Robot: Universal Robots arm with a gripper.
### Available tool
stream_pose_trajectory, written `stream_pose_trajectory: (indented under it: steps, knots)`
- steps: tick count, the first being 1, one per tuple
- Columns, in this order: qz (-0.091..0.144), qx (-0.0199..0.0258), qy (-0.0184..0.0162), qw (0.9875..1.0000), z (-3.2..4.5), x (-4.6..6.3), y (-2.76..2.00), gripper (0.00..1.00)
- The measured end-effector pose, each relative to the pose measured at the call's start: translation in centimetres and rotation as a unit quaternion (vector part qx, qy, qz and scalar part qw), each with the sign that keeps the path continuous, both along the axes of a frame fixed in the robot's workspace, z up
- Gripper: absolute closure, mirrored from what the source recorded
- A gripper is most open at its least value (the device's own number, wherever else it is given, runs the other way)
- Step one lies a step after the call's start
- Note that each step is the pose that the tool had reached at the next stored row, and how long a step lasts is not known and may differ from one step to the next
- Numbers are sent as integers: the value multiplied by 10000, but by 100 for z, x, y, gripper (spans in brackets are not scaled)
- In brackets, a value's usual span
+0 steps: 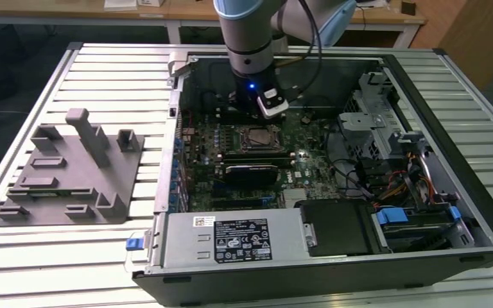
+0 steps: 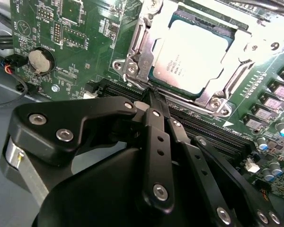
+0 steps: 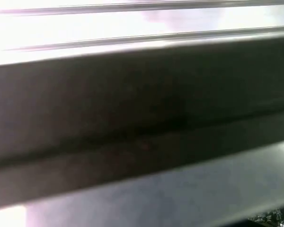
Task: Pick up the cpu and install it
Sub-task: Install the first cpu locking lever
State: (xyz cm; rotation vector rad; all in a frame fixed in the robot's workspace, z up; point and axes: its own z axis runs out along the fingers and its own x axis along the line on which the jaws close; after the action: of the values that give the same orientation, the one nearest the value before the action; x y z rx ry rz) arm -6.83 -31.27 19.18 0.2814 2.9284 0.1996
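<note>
The cpu (image 2: pixel 189 54) lay flat in the metal-framed socket (image 2: pixel 132 64), well inside the edges of the motherboard (image 2: pixel 75 33) of an open computer case (image 1: pixel 477 212). The gripper (image 2: pixel 150 94), its claw pressed together and holding nothing, pointed its tip at the socket's frame edge by the latch. The job seemed to be securing the chip, which called for gentle pressure on the frame only, never the silvery top.
</note>
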Motion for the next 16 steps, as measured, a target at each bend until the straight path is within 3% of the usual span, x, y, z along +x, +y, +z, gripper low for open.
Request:
stream_pose_trajectory:
  steps: [8, 10, 13, 16]
  knots:
    - [22, 29, 0, 10000, 0, 52, -4, 89]
    - [22, 66, -1, 10000, 0, 53, -8, 89]
    - [22, 163, -1, 9999, -1, 53, -15, 89]
    - [22, 189, -1, 9998, -1, 55, -27, 89]
